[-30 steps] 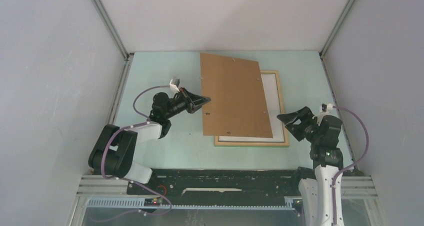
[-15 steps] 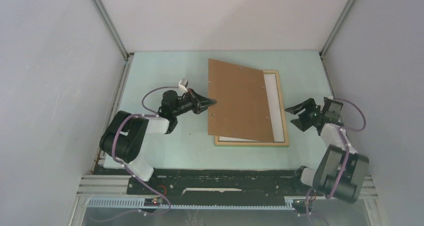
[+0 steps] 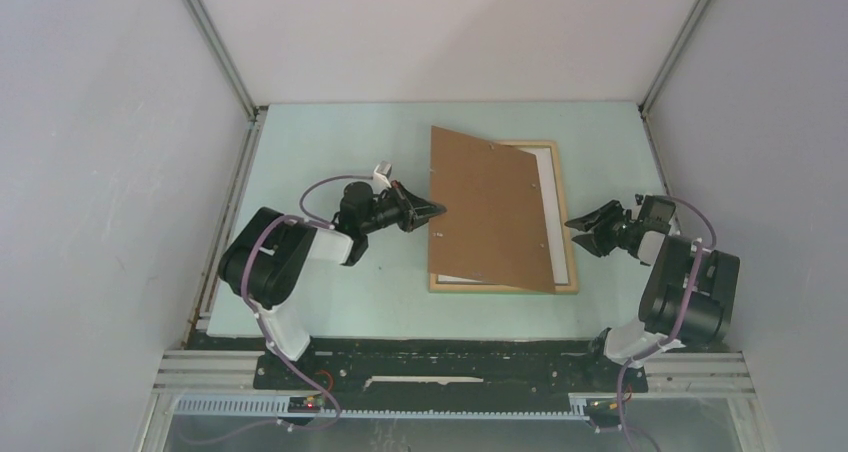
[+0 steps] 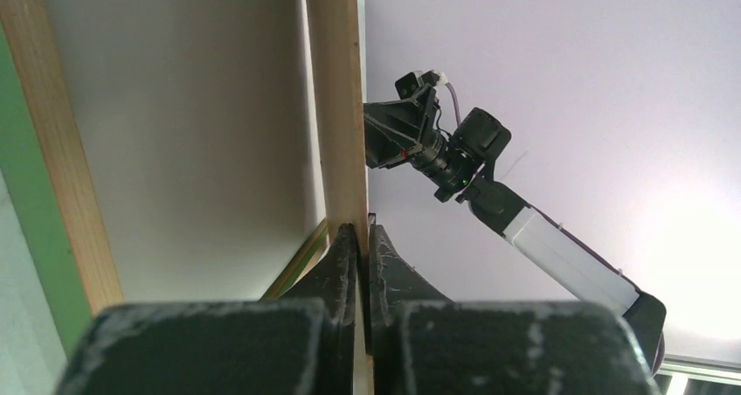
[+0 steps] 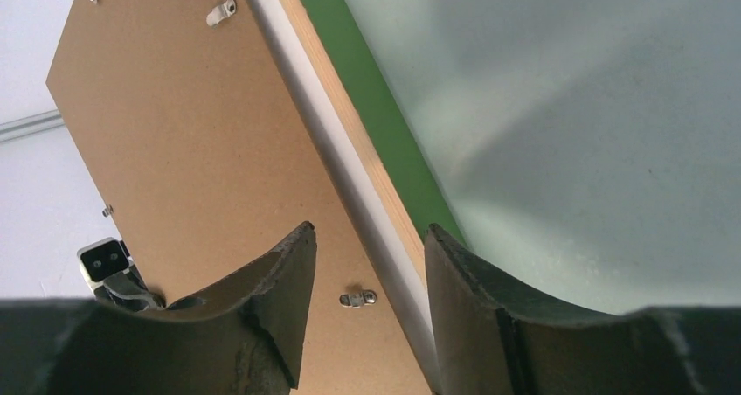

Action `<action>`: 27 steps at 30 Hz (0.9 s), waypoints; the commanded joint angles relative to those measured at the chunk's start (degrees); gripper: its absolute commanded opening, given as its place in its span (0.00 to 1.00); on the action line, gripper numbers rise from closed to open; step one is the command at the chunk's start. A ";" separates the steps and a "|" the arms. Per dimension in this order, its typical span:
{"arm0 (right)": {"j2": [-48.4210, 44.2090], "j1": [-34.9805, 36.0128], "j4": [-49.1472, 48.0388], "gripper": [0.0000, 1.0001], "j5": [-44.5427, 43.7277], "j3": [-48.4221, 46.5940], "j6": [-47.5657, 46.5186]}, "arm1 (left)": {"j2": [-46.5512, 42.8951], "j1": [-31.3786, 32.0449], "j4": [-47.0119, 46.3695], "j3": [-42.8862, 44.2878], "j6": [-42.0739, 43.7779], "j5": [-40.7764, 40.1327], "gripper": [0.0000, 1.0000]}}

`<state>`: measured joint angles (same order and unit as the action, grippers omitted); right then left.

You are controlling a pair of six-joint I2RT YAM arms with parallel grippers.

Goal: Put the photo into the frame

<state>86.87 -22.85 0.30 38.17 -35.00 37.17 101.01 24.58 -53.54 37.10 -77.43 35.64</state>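
The photo shows its plain brown board back, with small metal clips; its printed side is hidden. It leans tilted over the frame, which lies flat, light wood face up, with a white inside. My left gripper is shut on the photo's left edge; in the left wrist view the fingertips pinch the thin board edge. My right gripper is open and empty just right of the frame. In the right wrist view its open jaws face the board back and the frame's wood rail.
The pale green table is boxed in by white walls on three sides. Both arms are folded low, one at each side of the frame. A black rail runs along the near edge.
My left gripper has carried the photo to the right and lower, over the frame. My right arm has swung down and out, and its gripper now sits low beside the frame's right rail.
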 commanded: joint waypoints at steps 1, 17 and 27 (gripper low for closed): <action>2.57 0.29 -5.56 0.55 2.55 -0.95 -0.03 | 0.34 1.22 -7.59 3.51 1.53 -1.23 0.00; 5.70 1.79 -9.05 0.48 5.48 0.28 1.05 | 8.43 2.17 -9.64 9.92 0.11 -2.98 0.00; 6.03 2.10 -9.64 0.46 5.86 0.28 1.13 | 11.59 2.75 -9.53 11.46 0.29 -1.65 0.00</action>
<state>92.40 -21.63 -7.75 41.63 -34.92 37.78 112.33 26.57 -57.74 45.23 -77.17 33.32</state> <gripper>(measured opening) 0.467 0.025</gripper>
